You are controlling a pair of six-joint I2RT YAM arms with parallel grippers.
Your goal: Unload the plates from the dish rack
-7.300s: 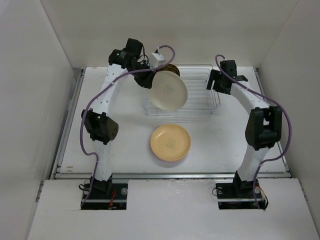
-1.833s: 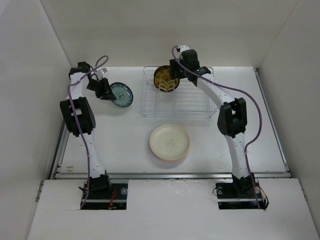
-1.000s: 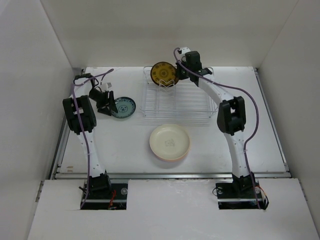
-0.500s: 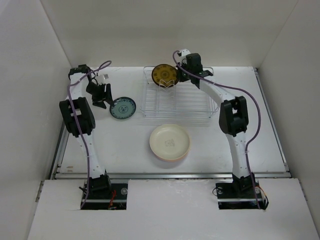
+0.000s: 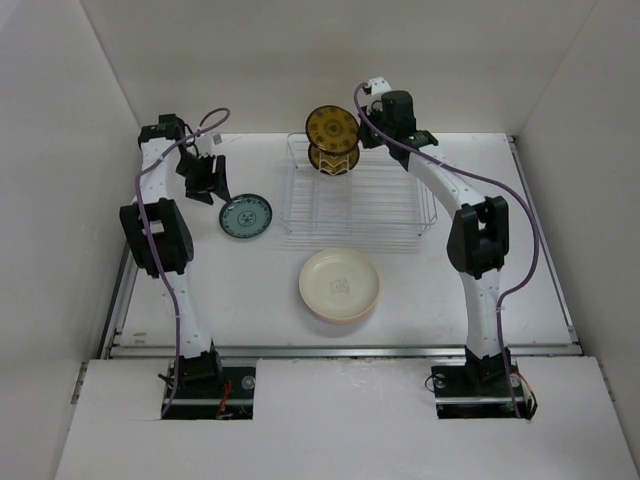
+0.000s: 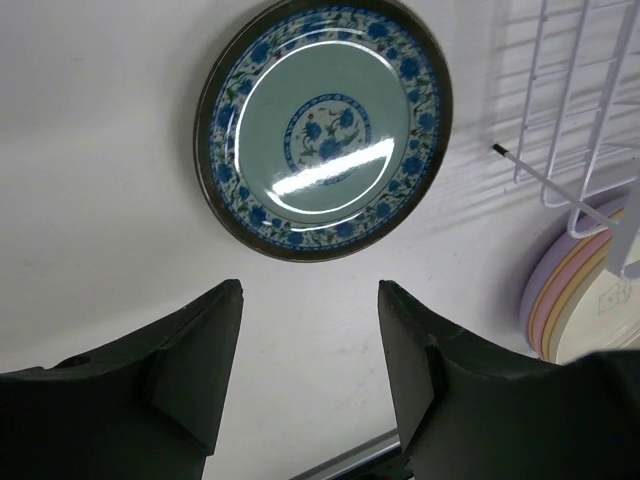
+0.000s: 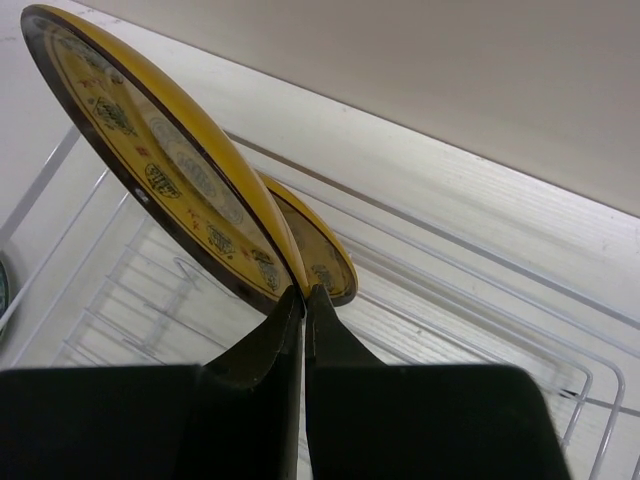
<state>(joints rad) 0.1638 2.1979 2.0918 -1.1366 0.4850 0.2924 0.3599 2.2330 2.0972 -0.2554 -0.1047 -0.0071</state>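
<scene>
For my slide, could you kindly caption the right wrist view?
Right gripper pinches a yellow plate above the rack, a second behind.

Here we are in a robot lab test cell: a bare white bench [image 5: 450,290] boxed in by plain white walls [image 5: 300,60] on three sides, the left arm [image 5: 155,235] and right arm [image 5: 478,238] bolted at its near edge, purple cables [image 5: 178,322] trailing, and just a wire dish rack [image 5: 360,200] and loose plates [image 5: 340,285] as props
</scene>
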